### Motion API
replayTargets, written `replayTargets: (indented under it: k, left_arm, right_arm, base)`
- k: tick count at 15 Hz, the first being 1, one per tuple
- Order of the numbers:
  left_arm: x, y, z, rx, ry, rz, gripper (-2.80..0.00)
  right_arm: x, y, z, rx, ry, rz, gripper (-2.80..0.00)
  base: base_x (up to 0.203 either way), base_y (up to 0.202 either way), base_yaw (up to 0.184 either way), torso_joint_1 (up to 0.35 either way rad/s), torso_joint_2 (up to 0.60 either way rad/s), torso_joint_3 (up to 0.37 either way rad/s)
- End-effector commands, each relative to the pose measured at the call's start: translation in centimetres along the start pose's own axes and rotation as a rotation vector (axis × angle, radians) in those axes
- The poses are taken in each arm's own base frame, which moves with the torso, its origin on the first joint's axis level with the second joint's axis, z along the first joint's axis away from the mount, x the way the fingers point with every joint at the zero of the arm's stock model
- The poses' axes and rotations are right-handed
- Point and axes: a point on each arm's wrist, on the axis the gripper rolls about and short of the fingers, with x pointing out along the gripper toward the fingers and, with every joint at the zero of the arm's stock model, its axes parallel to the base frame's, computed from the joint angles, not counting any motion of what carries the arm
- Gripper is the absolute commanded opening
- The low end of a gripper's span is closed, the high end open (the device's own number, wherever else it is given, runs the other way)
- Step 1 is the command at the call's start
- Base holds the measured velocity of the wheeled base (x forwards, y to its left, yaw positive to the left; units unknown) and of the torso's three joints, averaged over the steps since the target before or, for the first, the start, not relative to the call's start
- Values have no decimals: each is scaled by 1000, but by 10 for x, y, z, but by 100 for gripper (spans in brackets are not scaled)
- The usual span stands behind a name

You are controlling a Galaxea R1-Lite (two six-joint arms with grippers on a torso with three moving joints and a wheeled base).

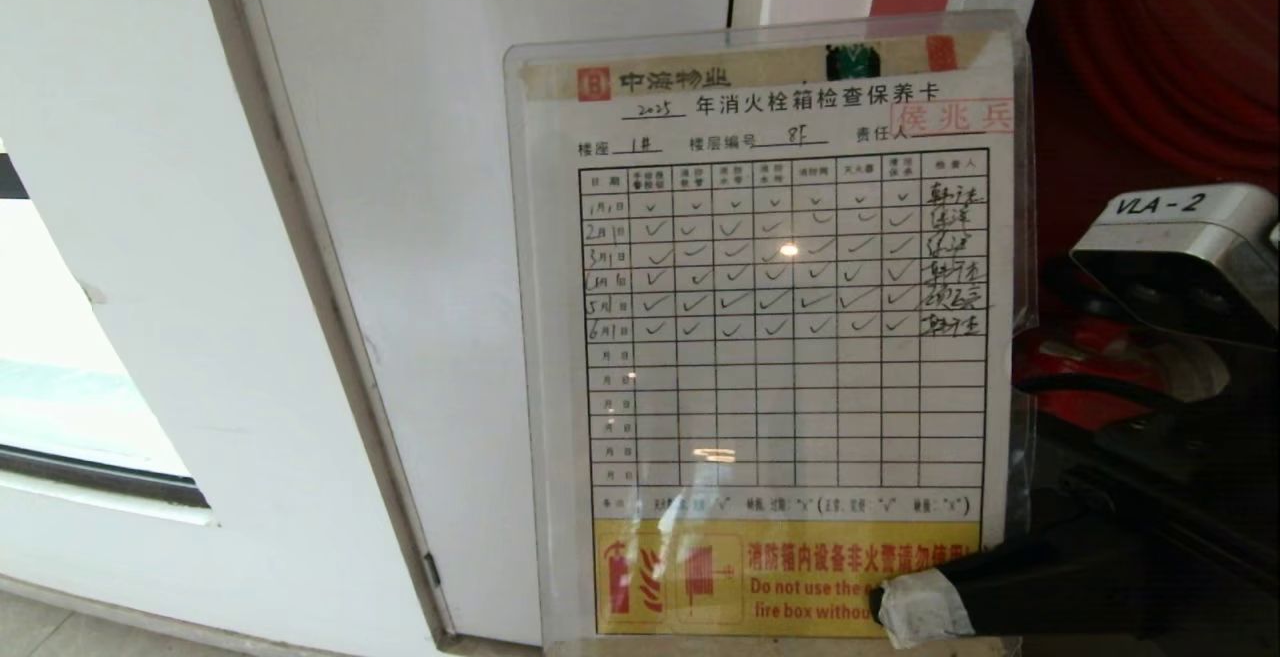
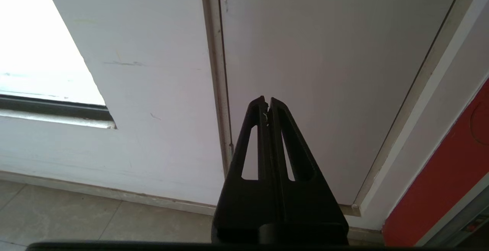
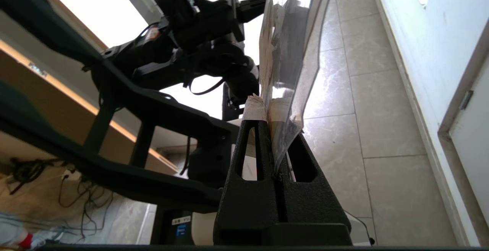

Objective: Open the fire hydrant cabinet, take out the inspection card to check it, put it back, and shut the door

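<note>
While the right pincer (image 1: 915,605) grips it, the inspection card (image 1: 780,337) hides part of the white panel (image 1: 420,237).

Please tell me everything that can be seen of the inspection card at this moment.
The inspection card is a white printed sheet inside a clear, glossy plastic sleeve. It bears a heading, a black grid whose upper six rows hold ticks and signatures, empty rows below, and a yellow warning strip at the bottom. It is held upright, facing the head camera, before the white wall. The right gripper is shut on its lower right corner; in the right wrist view, the taped fingertips pinch its edge. Nothing else touches it.
</note>
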Motion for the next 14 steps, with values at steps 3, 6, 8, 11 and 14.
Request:
replayTargets:
  k: [3, 6, 8, 11, 14]
  left_arm:
    - [0, 0, -1, 0, 5, 1, -280]
    - [0, 0, -1, 0, 5, 1, -280]
    - [0, 0, -1, 0, 5, 1, -280]
    - [0, 0, -1, 0, 6, 1, -280]
    - [0, 0, -1, 0, 6, 1, -280]
  right_arm:
    - [-3, 14, -2, -29, -5, 40, -280]
    - [-3, 15, -4, -32, -2, 46, -280]
    - [-2, 16, -4, -42, 0, 54, -280]
    - [0, 14, -10, -112, 13, 49, -280]
    - [0, 14, -11, -125, 15, 44, -280]
  base:
    - [0, 0, 0, 0, 0, 0]
    - [0, 0, 0, 0, 0, 0]
    - [0, 0, 0, 0, 0, 0]
    - [0, 0, 0, 0, 0, 0]
    - [0, 0, 0, 0, 0, 0]
